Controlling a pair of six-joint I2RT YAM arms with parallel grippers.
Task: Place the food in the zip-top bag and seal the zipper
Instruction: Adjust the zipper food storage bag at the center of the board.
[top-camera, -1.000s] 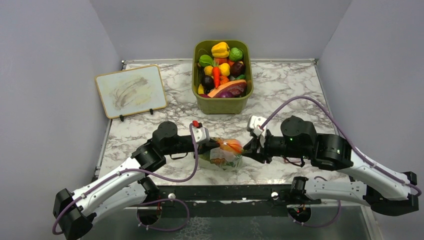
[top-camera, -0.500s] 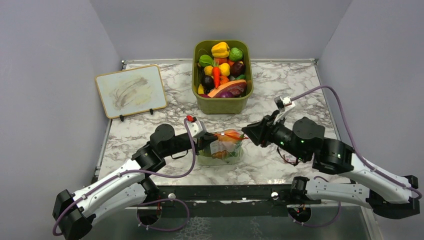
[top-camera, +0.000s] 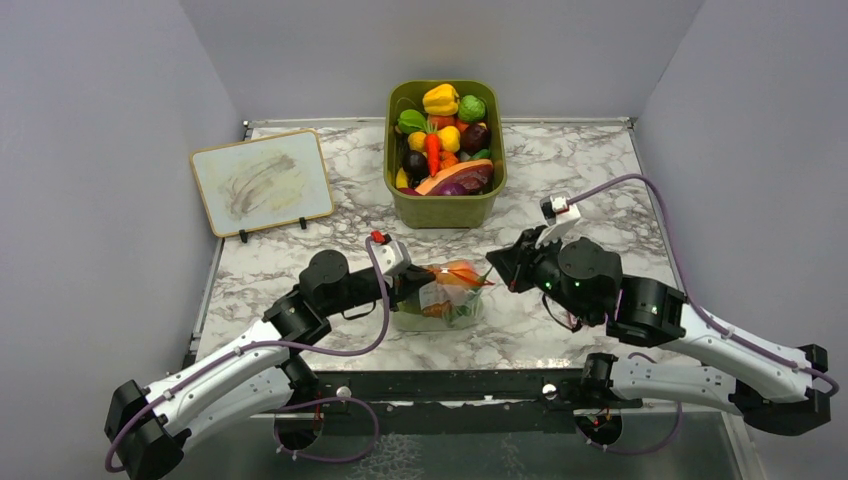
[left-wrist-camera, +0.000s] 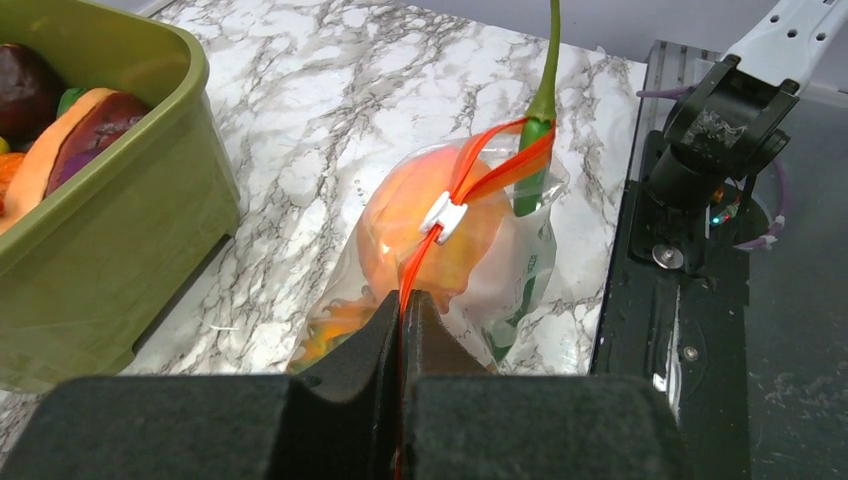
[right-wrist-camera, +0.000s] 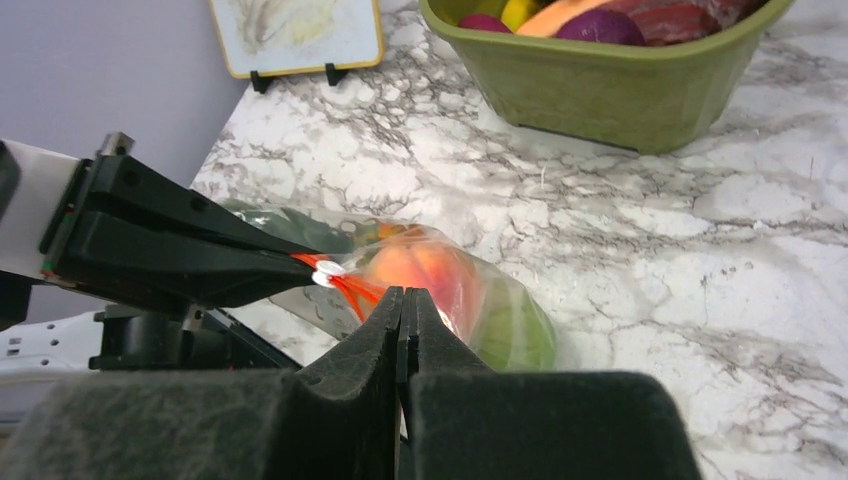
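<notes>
zip-top bag (top-camera: 440, 302), food (left-wrist-camera: 400, 215) inside, at 6 o'clock of bin (top-camera: 445, 208) | left gripper (left-wrist-camera: 402, 305) pinches zipper (left-wrist-camera: 421, 255) end, anchoring it for sealing | right gripper (right-wrist-camera: 403, 300) pressed together, empty, at bag's 3 o'clock

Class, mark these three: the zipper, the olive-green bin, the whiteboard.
zipper (left-wrist-camera: 443, 217): left wrist view, its white slider.
olive-green bin (top-camera: 445, 212): top external view, front wall.
whiteboard (top-camera: 262, 182): top external view, middle of its face.

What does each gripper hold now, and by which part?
The left gripper is shut on the zipper of the zip-top bag, at the strip's end on that arm's side. The right gripper is shut and holds nothing.
</notes>
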